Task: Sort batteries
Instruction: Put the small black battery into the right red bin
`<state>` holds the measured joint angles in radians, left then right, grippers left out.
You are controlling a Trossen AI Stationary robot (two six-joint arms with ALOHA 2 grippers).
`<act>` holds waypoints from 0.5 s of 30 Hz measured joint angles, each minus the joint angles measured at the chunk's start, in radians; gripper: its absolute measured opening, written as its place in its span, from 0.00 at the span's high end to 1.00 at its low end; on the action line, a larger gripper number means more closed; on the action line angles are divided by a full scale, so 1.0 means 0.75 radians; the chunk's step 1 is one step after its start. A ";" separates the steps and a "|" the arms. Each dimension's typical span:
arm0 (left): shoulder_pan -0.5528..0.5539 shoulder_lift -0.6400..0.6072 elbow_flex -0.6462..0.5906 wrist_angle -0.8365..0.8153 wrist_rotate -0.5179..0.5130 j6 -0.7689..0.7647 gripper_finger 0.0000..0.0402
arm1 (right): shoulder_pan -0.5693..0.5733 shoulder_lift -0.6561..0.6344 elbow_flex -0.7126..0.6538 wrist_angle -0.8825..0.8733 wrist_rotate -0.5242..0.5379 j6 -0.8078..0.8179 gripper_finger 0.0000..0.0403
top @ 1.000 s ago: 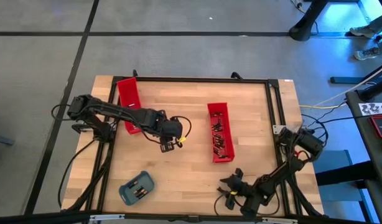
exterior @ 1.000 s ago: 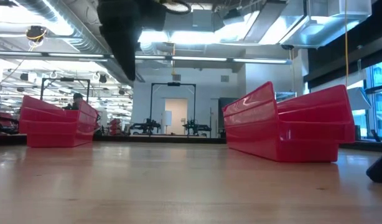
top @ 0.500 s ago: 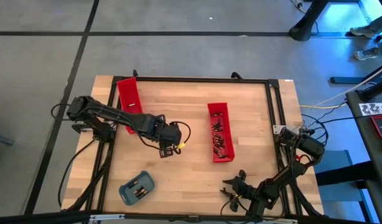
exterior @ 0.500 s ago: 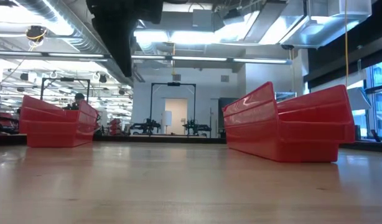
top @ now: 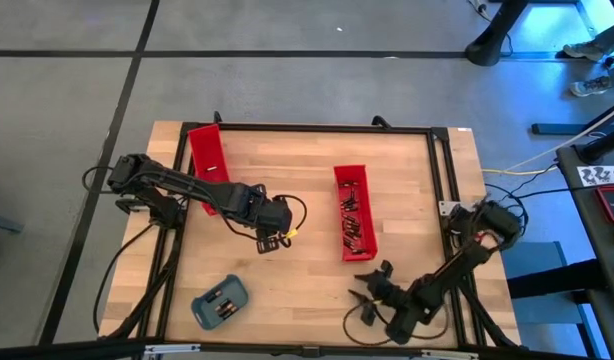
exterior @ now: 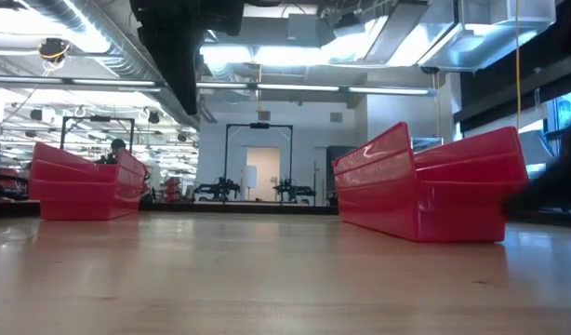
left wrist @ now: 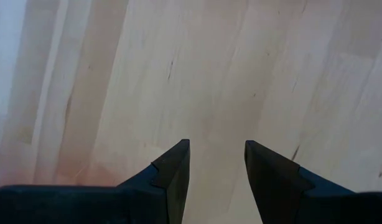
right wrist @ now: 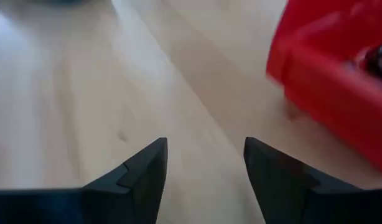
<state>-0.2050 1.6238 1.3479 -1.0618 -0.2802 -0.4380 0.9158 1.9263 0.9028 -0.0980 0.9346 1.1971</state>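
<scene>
The left pincer [top: 270,240] hangs over bare wood near the middle of the worktop, between the two red trays. Its two dark, wedge-shaped fingers [left wrist: 172,174] stand apart with a clear gap, and nothing sits between them — only pale wood grain shows past the tips. A short yellow bit shows at the wrist beside it.

The right pincer [top: 366,292] is low at the near right of the worktop, just off the near end of the centre tray. Its fingers [right wrist: 141,171] are spread too, matte black with stepped inner edges, holding nothing; beyond them lies smooth light wood and a glossy red corner of that tray.

The long red plastic tray in the middle [top: 354,212] is narrow and rectangular with thin, upright, shiny walls. In it lies a loose heap of batteries [top: 351,222] — small dark and metallic cylinders, some with a coppery tint, too small to count. The second long red plastic tray [top: 207,165] stands at the far left edge, partly under the left arm; what it holds cannot be told.

At the near left sits a small blue-grey tray with rounded corners [top: 219,303], set at a slant, with a few more small dark cells [top: 220,306] lying side by side in it.

The light wooden worktop [top: 297,165] is made of butcher-block strips, matte and lightly streaked, framed by a black metal rail. From the low view the red trays show stepped, ribbed side walls.
</scene>
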 joint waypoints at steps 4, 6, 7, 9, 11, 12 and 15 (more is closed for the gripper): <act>0.000 0.000 0.000 0.000 0.000 -0.001 0.64 | 0.010 -0.105 0.006 -0.033 -0.012 -0.001 0.47; 0.000 0.000 0.000 0.003 0.000 0.000 0.64 | 0.009 -0.124 0.003 -0.026 -0.056 0.003 0.47; 0.000 0.000 0.000 0.004 -0.001 -0.002 0.64 | 0.009 -0.126 0.007 -0.011 -0.111 0.015 0.47; 0.000 0.000 0.000 0.004 -0.001 -0.005 0.64 | 0.017 -0.111 0.008 -0.001 -0.229 0.062 0.47; 0.000 0.000 0.000 0.006 -0.001 -0.005 0.64 | 0.019 -0.058 0.008 0.064 -0.303 0.079 0.46; 0.000 0.000 0.000 0.007 -0.001 -0.005 0.64 | 0.024 -0.034 0.007 0.081 -0.320 0.080 0.46; 0.000 0.000 0.000 0.002 -0.001 -0.013 0.64 | 0.039 0.041 0.023 0.124 -0.315 0.097 0.46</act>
<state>-0.2050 1.6238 1.3479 -1.0605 -0.2810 -0.4480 0.9450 1.9575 0.9200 -0.0049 0.6985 1.2699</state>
